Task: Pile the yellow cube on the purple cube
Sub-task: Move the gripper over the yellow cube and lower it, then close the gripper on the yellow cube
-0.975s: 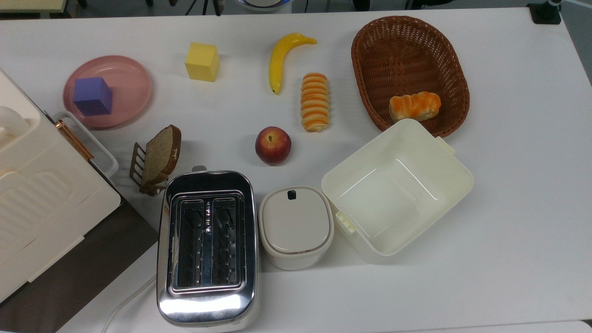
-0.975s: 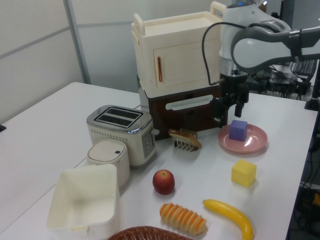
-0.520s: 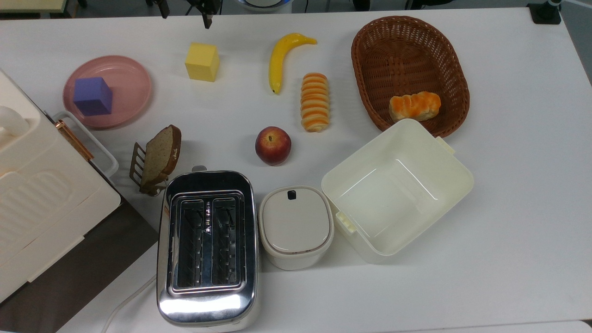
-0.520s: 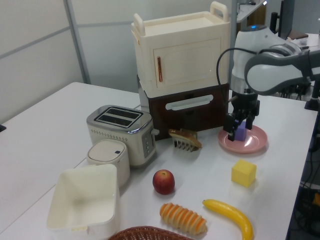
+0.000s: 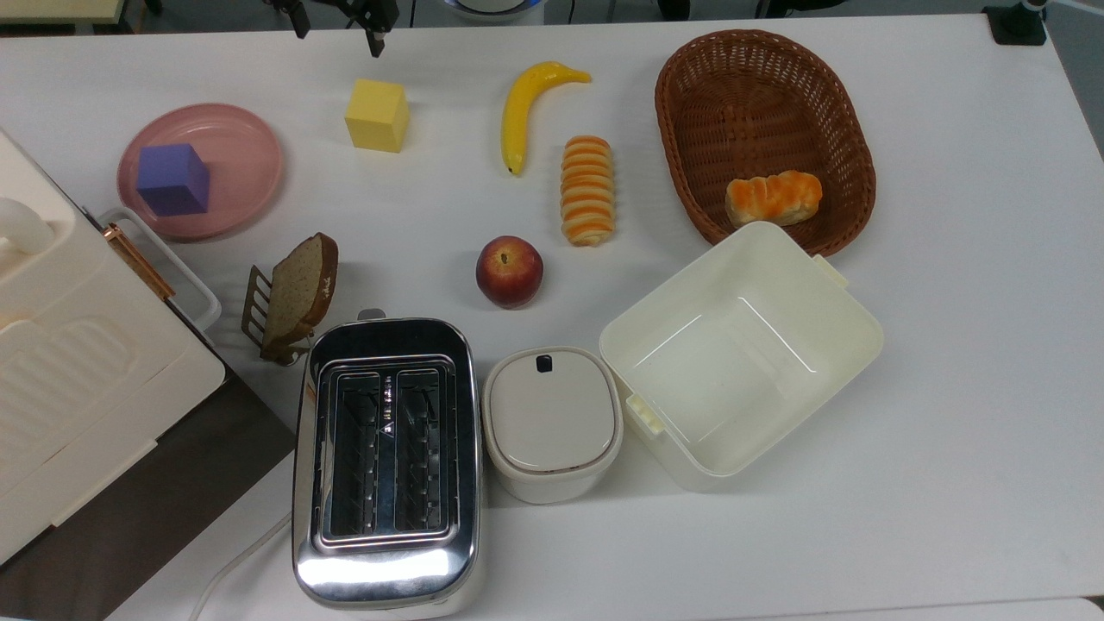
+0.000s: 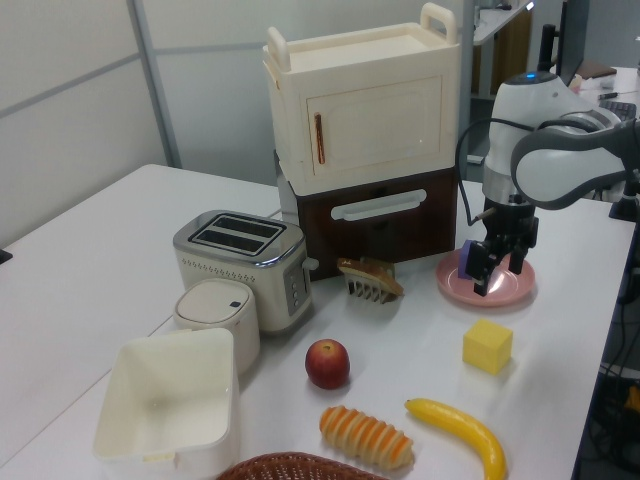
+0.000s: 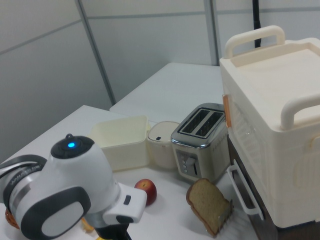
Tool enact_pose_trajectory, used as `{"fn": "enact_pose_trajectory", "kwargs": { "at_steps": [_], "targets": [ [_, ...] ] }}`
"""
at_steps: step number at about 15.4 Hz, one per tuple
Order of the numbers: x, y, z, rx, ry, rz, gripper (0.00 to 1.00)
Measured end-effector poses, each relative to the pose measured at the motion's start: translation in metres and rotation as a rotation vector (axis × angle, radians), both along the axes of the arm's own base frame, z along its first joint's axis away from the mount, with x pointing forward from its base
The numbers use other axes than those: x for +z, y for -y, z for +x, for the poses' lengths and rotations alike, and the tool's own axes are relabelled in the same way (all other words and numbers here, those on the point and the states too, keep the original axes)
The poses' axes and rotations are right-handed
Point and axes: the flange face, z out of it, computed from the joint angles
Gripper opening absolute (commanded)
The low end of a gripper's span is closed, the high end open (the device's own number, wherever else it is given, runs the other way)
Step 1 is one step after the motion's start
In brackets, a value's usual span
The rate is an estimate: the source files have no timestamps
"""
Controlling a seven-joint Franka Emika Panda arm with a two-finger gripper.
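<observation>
You are looking at a white surface point(image 5: 949, 431) crowded with kitchen items. The yellow cube point(image 5: 377, 115) sits bare on the surface near its far edge in the top view, apart from everything around it. To the top view's left of it, the purple cube point(image 5: 173, 179) rests on a round pink plate point(image 5: 250, 164), toward the plate's left side.

In the left view, your arm's pincer point(image 6: 499, 268) hangs in the air in front of the plate, partly covering the purple cube, with the yellow cube point(image 6: 487, 346) lower in the picture and clear of it. Its two dark fingers point(image 6: 479, 266) stand apart and hold nothing. In the top view the fingers point(image 5: 373, 26) poke in at the far edge, just beyond the yellow cube.

A yellow banana point(image 5: 524, 108) lies to the top view's right of the yellow cube, with a striped bread roll point(image 5: 587, 190) beside it and a brown wicker basket point(image 5: 690, 103) holding another bun point(image 5: 773, 197) further right. A red apple point(image 5: 509, 272) sits mid-surface. Along the near edge stand a chrome toaster point(image 5: 385, 461), a small lidded white pot point(image 5: 552, 423) and an open cream box point(image 5: 849, 323). A bread slice point(image 5: 299, 293) leans in a rack near a cream cabinet point(image 5: 78, 379) at the left edge.
</observation>
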Motion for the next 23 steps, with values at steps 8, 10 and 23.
{"fn": "enact_pose_trajectory", "kwargs": {
  "at_steps": [8, 10, 23],
  "targets": [
    [-0.037, -0.018, 0.001, 0.044, -0.019, 0.001, 1.00],
    [-0.050, -0.024, 0.008, 0.057, -0.019, -0.012, 1.00],
    [-0.092, -0.024, 0.017, 0.082, -0.074, -0.072, 1.00]
  ]
}}
